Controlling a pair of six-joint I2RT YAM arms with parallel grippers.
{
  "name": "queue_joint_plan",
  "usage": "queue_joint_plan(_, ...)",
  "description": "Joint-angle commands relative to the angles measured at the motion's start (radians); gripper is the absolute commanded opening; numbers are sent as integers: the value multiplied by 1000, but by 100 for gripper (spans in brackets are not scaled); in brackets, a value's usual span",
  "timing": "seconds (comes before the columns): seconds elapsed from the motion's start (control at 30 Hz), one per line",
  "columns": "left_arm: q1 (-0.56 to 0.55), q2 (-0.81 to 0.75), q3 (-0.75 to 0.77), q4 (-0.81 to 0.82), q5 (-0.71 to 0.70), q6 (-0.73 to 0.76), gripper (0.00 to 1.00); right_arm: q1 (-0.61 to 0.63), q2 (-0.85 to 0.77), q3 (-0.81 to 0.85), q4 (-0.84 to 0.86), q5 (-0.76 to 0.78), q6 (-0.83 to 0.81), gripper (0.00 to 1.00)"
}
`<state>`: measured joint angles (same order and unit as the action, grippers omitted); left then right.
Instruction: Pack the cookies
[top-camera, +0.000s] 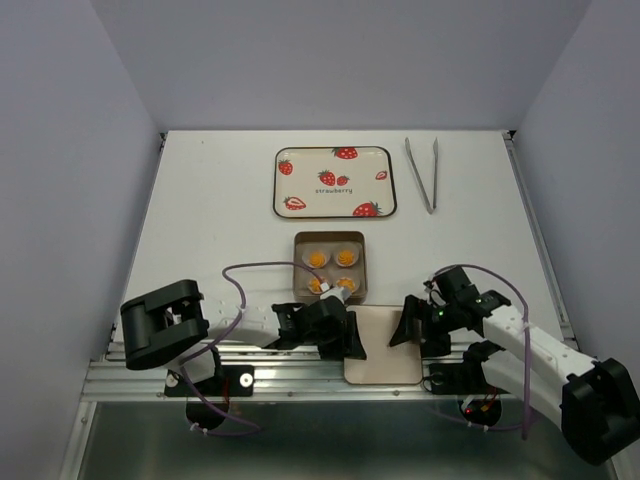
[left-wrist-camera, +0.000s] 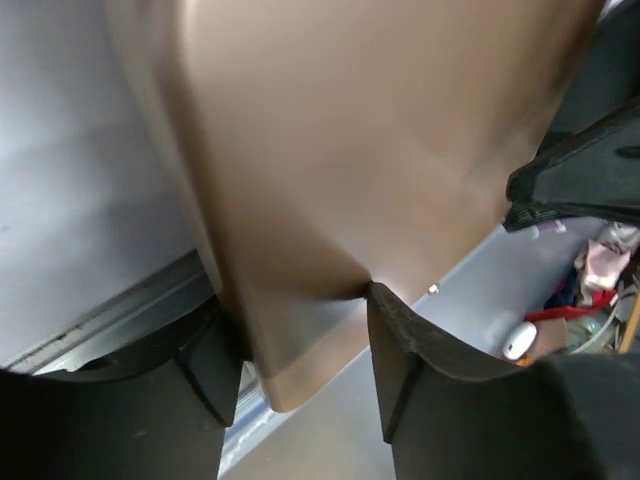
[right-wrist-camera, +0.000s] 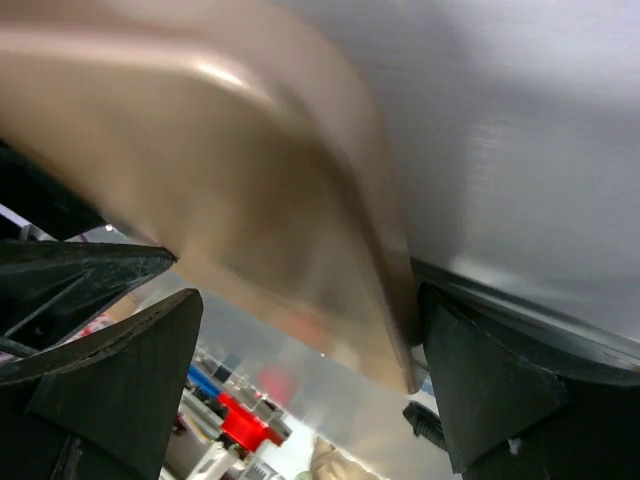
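Four small orange cookies (top-camera: 331, 270) sit in white paper cups inside the square metal tin (top-camera: 298, 266) at the table's middle. A flat tan lid (top-camera: 385, 352) lies just in front of the tin and overhangs the near edge. My left gripper (top-camera: 350, 338) is at the lid's left side. In the left wrist view it (left-wrist-camera: 300, 320) is half open around a corner of the lid (left-wrist-camera: 330, 160), and still closing. My right gripper (top-camera: 406, 328) is at the lid's right side. In the right wrist view it (right-wrist-camera: 305, 300) is wide open around a lid corner (right-wrist-camera: 260, 200).
A strawberry-print tray (top-camera: 335, 182) lies at the back. Metal tongs (top-camera: 422, 172) lie to its right. The aluminium rail (top-camera: 140, 378) runs along the near table edge, with clutter below it in both wrist views.
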<state>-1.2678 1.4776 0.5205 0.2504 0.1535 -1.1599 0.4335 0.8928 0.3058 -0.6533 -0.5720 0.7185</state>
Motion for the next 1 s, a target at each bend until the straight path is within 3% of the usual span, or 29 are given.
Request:
queue_joint_plan(0.0, -12, -54, 65, -29, -21, 61, 52, 5, -40, 107, 29, -54, -31, 93)
queue_joint_plan(0.13, -12, -132, 79, -74, -72, 97, 49, 5, -83, 107, 129, -100, 2, 91)
queue_joint_plan(0.5, -7, -201, 202, -296, -239, 204, 49, 5, -117, 248, 130, -95, 12, 89)
queue_joint_plan(0.63, 45, -214, 279, -388, -276, 241, 49, 5, 6, 341, 132, -62, -20, 86)
queue_joint_plan(0.97, 274, -263, 305, -393, -215, 327, 50, 5, 241, 516, 227, -48, -88, 85)
